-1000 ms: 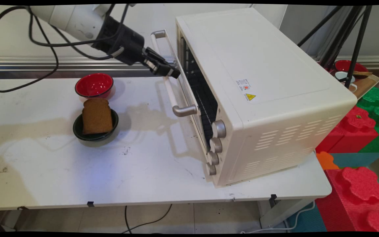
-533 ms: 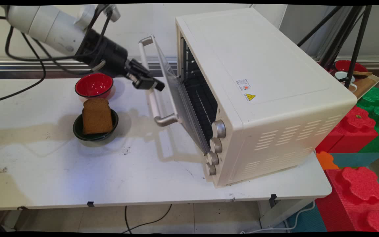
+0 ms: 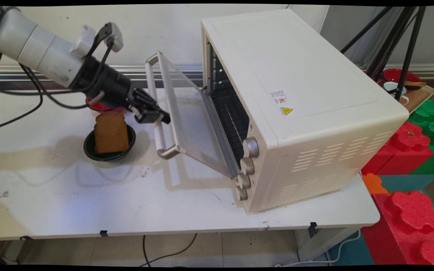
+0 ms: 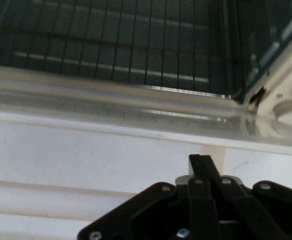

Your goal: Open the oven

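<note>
- The black gripper (image 3: 156, 117) is sitting right on the oven door's handle (image 3: 159, 130), fingers shut, not wrapped around the white bar as far as I can see.
- The glass door (image 3: 190, 116) is hanging roughly half open, tilting out from the cream toaster oven (image 3: 296, 105), with the wire rack (image 4: 136, 45) showing inside.
- Just left of the handle, a slice of brown bread (image 3: 111, 132) is standing in a dark bowl (image 3: 104, 155) on the white table (image 3: 126, 203).
- A red bowl (image 3: 95, 106) is peeking out behind the arm.
</note>
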Robot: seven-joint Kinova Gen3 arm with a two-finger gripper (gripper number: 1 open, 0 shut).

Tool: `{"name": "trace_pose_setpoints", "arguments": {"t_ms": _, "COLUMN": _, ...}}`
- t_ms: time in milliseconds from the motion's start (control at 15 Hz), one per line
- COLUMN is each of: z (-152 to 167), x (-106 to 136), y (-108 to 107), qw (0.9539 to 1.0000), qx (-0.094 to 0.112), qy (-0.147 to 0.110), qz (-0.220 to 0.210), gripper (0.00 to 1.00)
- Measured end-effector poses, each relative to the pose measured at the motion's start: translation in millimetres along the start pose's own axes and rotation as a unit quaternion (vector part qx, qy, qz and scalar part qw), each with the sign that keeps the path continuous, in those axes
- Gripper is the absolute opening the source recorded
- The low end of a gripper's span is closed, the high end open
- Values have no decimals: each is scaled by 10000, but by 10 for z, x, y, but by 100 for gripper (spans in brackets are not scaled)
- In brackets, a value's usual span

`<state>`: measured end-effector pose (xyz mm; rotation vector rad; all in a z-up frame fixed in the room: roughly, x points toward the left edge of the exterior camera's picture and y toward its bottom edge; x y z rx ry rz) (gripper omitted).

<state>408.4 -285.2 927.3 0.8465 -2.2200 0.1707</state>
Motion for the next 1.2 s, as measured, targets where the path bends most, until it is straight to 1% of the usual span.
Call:
{"name": "trace_pose_setpoints", "arguments": {"t_ms": 200, "z": 26, "x": -186, "y": -4, "qw": 9999, "qx": 1, "qy": -127, "qz": 25, "gripper": 0}}
{"name": "trace_pose_setpoints", "arguments": {"t_ms": 1200, "z": 142, "x": -790, "y": -35, "qw": 9984, "qx": -5, "qy": -545, "qz": 142, "gripper": 0}}
